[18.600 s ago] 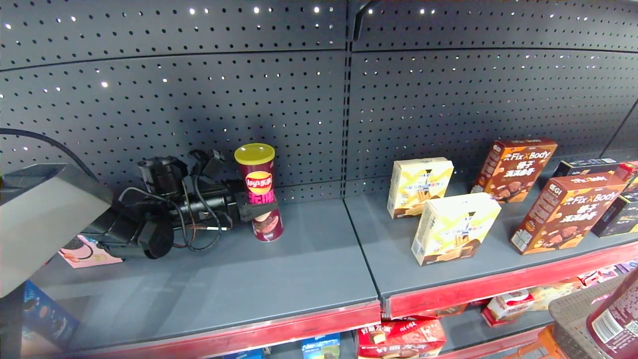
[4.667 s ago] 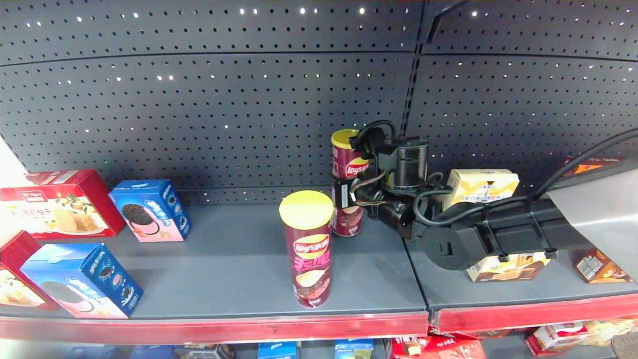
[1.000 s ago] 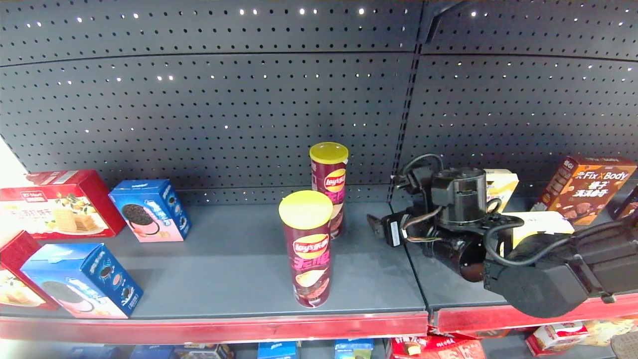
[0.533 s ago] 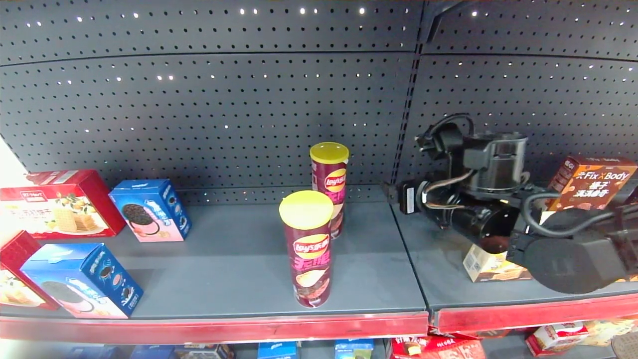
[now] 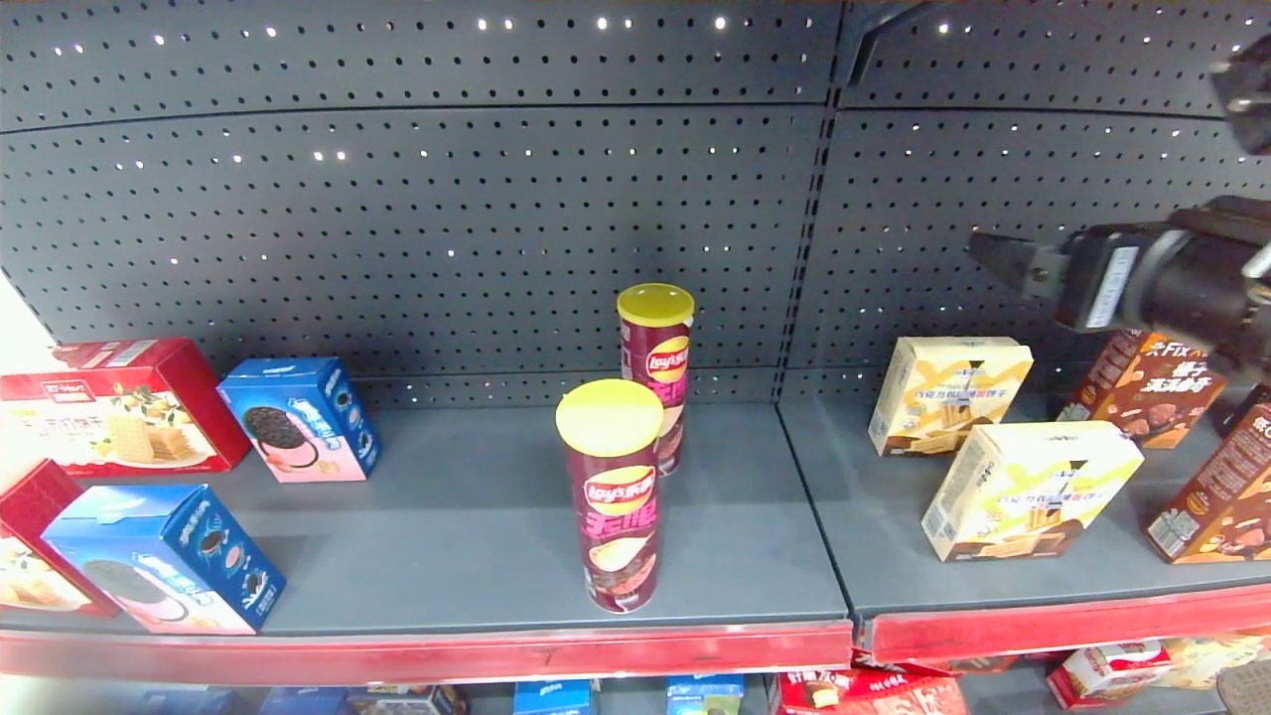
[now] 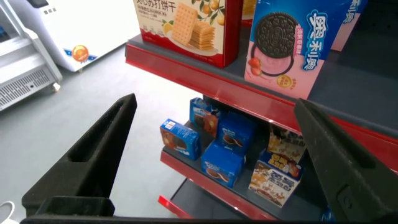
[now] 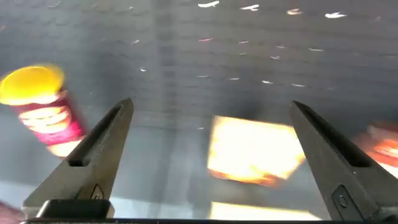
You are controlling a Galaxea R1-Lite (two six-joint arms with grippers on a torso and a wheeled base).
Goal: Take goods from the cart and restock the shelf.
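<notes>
Shelf (image 5: 477, 536) before us: our right gripper (image 7: 210, 106) hangs over its right end, fingers apart, empty; our left gripper (image 6: 214, 102) gapes too. Front can (image 5: 616, 497) stands at the front edge, back can (image 5: 655, 372) behind it.

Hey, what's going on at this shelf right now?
A robot is restocking a store shelf. The front chip can and the back chip can stand upright on the grey shelf. The right gripper is open and empty, raised above the cream boxes to the cans' right. The left gripper is open and empty, by the shelf's left end.
</notes>
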